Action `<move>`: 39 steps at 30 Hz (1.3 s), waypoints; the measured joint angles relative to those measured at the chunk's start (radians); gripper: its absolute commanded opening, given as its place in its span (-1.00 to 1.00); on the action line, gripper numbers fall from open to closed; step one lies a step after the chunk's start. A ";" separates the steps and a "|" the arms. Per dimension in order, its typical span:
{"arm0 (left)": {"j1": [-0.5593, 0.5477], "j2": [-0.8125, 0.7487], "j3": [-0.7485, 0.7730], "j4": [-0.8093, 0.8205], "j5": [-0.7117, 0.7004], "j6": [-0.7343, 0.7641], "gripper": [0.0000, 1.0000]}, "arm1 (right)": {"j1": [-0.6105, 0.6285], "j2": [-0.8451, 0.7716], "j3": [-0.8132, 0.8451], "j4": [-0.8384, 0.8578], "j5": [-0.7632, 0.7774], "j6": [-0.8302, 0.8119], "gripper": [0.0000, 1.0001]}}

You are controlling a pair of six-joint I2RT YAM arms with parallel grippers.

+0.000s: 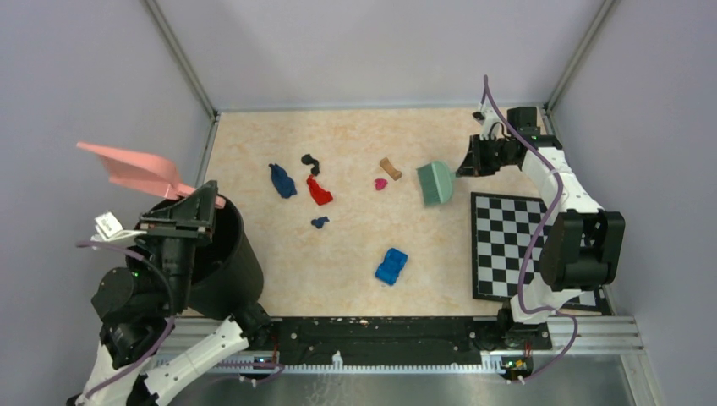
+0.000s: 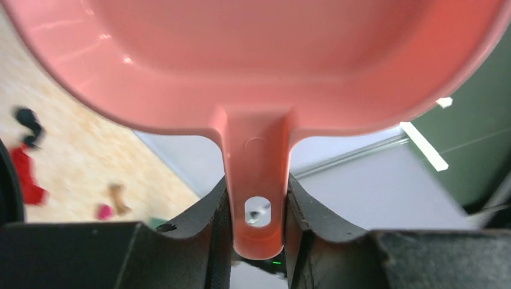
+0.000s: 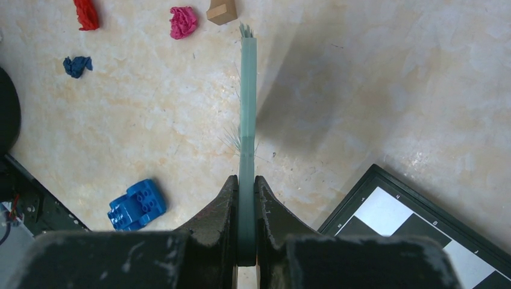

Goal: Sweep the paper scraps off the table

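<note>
Partly cropped: dustpan [image 2: 259,60], L claw [image 2: 258,189]; brush [image 3: 247,90] edge-on, R claw [image 3: 247,182].

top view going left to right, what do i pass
pink dustpan → black bin → dark blue scrap → red scrap → blue toy → green brush → chequered board
</note>
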 measured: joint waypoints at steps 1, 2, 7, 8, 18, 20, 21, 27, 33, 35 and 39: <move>0.000 0.014 0.000 0.016 0.000 0.060 -1.00 | 0.000 0.000 0.000 -0.001 0.000 0.000 -1.00; 0.000 0.034 -0.001 0.026 0.002 0.126 -1.00 | 0.000 0.000 0.000 -0.001 0.000 0.000 -1.00; 0.000 0.275 0.091 0.005 0.053 0.430 -1.00 | 0.000 0.000 0.000 -0.002 0.000 0.000 -1.00; 0.000 0.337 0.121 -0.005 0.079 0.479 -1.00 | 0.000 0.000 0.000 -0.003 0.000 0.000 -1.00; 0.000 0.775 0.230 -0.253 0.450 0.777 -1.00 | 0.066 0.000 0.171 -0.101 0.005 -0.024 -1.00; -0.001 0.793 0.230 -0.327 0.478 0.787 -1.00 | 0.095 0.008 0.245 -0.123 0.008 -0.032 -1.00; -0.001 0.793 0.229 -0.360 0.486 0.789 -1.00 | 0.110 0.020 0.291 -0.136 0.008 -0.034 -1.00; -0.001 0.743 0.185 -0.478 0.488 0.787 -1.00 | 0.205 0.189 0.545 -0.190 -0.011 -0.023 -1.00; -0.001 0.677 0.179 -0.528 0.444 0.785 -1.00 | 0.362 0.448 0.795 -0.270 -0.092 0.023 -1.00; -0.001 0.656 0.180 -0.539 0.426 0.785 -1.00 | 0.426 0.531 0.864 -0.278 -0.125 0.045 -1.00; -0.001 0.648 0.180 -0.565 0.406 0.785 -1.00 | 0.535 0.604 0.876 -0.262 -0.170 0.115 -1.00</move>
